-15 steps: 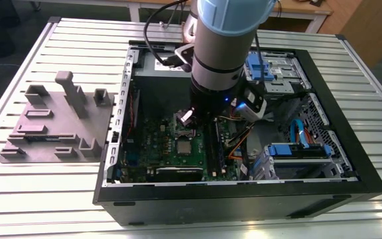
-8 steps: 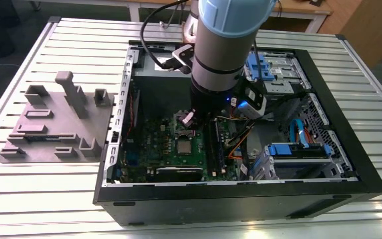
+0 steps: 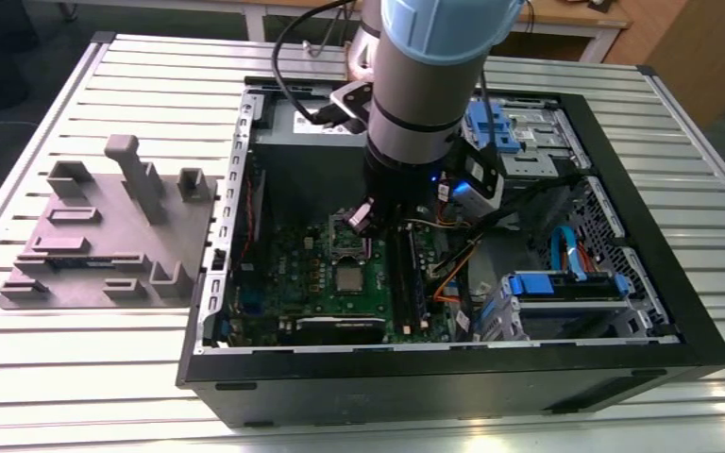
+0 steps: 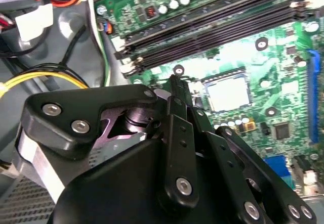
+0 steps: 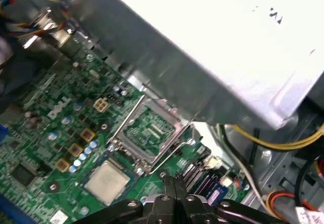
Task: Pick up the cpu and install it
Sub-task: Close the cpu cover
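Black end effector (image 5: 173,181) links crowd the foreground in both wrist views, the fingers drawn together at the tip with nothing seen between them. Just beyond the tip, the cpu (image 5: 107,181) lies flat in its socket on the green motherboard (image 3: 280,274), its silver-grey top facing up. The socket's metal frame (image 5: 152,133) stands hinged open beside the chip. In the second wrist view the cpu (image 4: 229,93) sits near the long dark memory slots (image 4: 212,27). A large silver power-supply box (image 5: 202,42) looms over the board in the first wrist view. In the exterior view the arm (image 3: 426,85) reaches down into the open computer case (image 3: 463,377), which rests on a slatted tabletop (image 3: 86,377). A grey tray (image 3: 98,236) sits to the exterior view's left of the case.
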